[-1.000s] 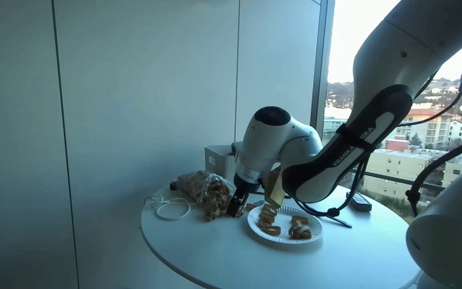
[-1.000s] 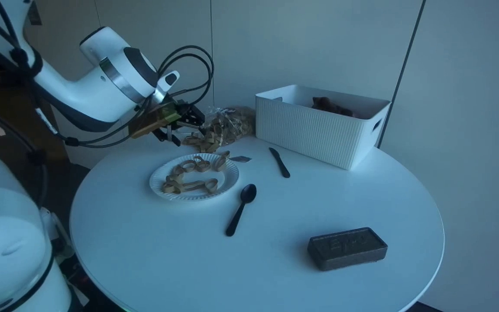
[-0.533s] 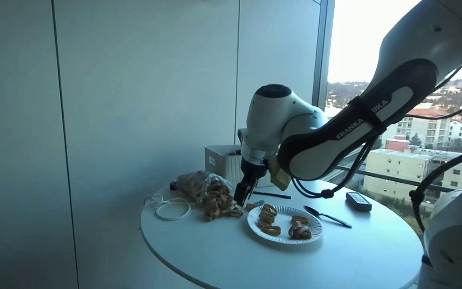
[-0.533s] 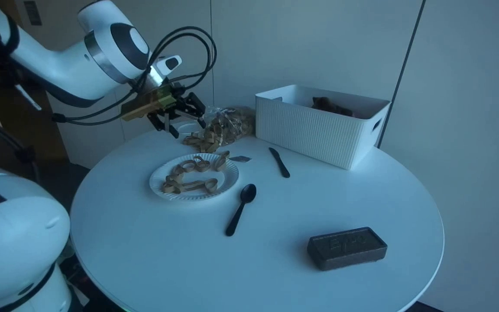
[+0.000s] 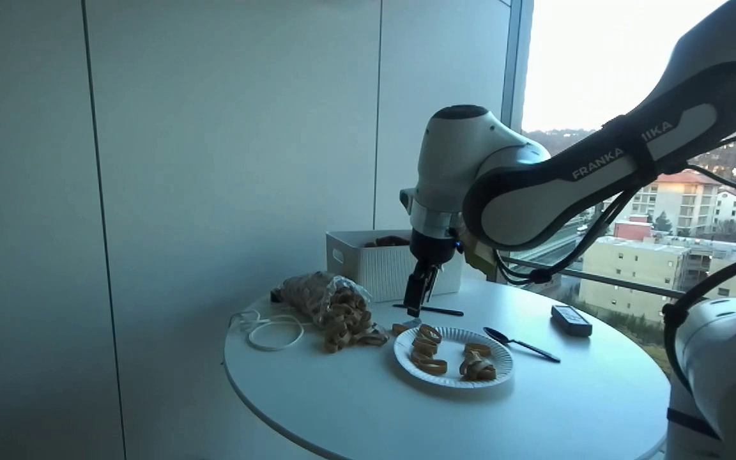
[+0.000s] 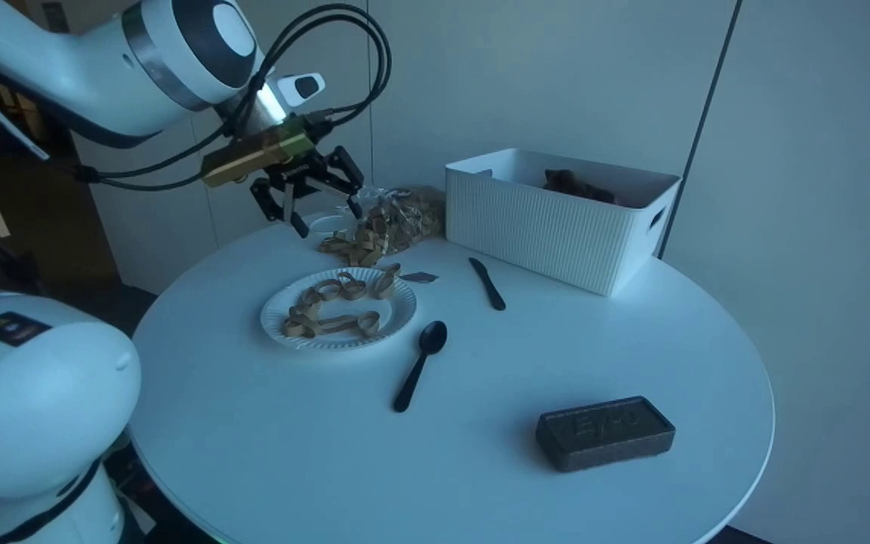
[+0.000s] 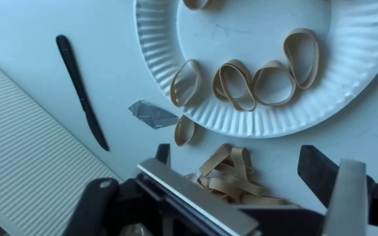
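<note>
My gripper (image 7: 236,154) is open, its black fingers wide apart with nothing held between them. It hangs in the air above the table, as both exterior views show (image 5: 416,306) (image 6: 330,222). Below it in the wrist view lies a heap of tan rubber bands (image 7: 238,183), partly hidden by the gripper. The heap spills from a clear plastic bag (image 6: 424,211). A white paper plate (image 7: 248,126) carries several tan bands, some looped upright (image 7: 184,83). One single band (image 7: 176,136) stands just outside its rim, beside a grey scrap (image 7: 153,114).
A white ribbed bin (image 6: 541,227) with something brown inside stands at the back, by the wall. A black knife (image 6: 488,283) lies before it. A black spoon (image 6: 420,363) and a dark block (image 6: 605,434) with raised letters are farther forward. A white cable (image 5: 275,347) curls near the bag.
The gripper has risen from beside the band heap and shifted right in an exterior view, over toward the knife and the plate's far rim. It has stayed open; the table's objects have not moved.
</note>
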Controlling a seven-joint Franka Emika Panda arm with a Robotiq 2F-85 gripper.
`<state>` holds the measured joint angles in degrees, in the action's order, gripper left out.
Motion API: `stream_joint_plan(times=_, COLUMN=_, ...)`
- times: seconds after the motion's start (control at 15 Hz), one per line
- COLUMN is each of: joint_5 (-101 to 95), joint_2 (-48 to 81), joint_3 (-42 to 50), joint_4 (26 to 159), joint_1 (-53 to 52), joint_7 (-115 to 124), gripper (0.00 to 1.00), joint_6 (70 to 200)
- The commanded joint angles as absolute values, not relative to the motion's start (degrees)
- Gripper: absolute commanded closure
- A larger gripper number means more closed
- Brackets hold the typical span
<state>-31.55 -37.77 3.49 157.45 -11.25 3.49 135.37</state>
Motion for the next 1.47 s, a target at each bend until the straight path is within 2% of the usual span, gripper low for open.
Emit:
stream_joint_plan(times=0.0, joint_5=-27.4, joint_2=-38.1, joint_3=13.8, joint_4=157.5, joint_1=-18.9, joint_7=-8.3, gripper=0.0, joint_6=136.4)
stream_joint_plan(times=0.53, joint_5=-31.3, joint_2=-34.9, joint_3=24.4, joint_4=158.6, joint_1=-24.2, joint_7=-16.7, gripper=0.0, joint_6=134.6)
stream_joint_plan(times=0.87, joint_5=-35.3, joint_2=-30.4, joint_3=26.9, joint_4=158.8, joint_1=-27.1, joint_7=-16.9, gripper=0.0, joint_6=136.4)
stream_joint_plan(times=1.4, joint_5=-34.5, joint_2=-27.6, joint_3=38.0, joint_4=158.7, joint_1=-34.4, joint_7=-23.5, gripper=0.0, joint_6=143.9)
